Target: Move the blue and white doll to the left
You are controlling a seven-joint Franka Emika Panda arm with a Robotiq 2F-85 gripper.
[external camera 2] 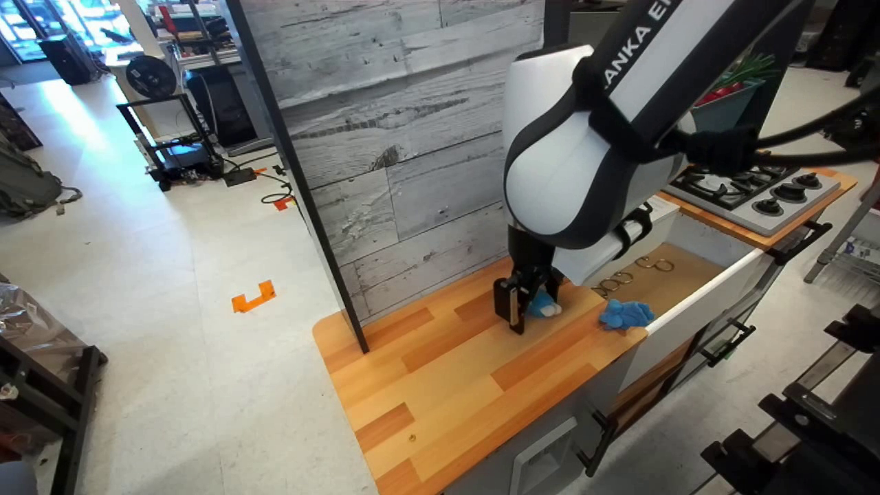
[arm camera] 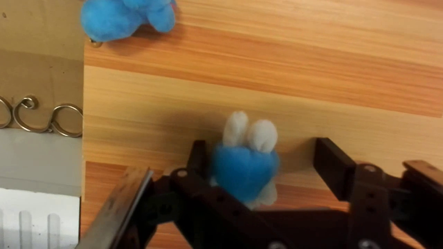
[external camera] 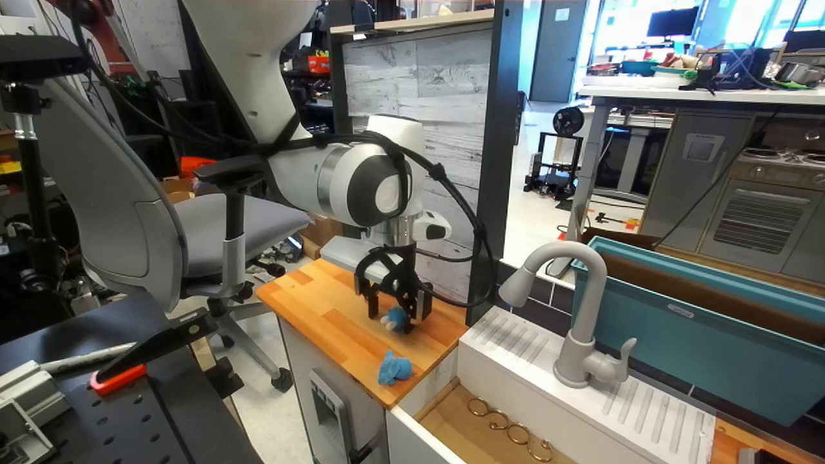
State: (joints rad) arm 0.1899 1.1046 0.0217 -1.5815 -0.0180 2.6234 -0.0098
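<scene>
Arm [external camera: 300, 171] bent above counter [external camera 2: 447, 375] | pincer [arm camera: 264, 159] pointing down — spread apart astride blue-and-white doll [arm camera: 245, 171]

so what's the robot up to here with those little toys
A robot arm has its gripper down over the blue and white doll, which lies on the wooden counter. The jaws are open on either side of it, with a clear gap on one side, so it isn't gripped yet. The job is to move it left. A plain blue toy lies nearby, at the counter's corner by the sink.
</scene>
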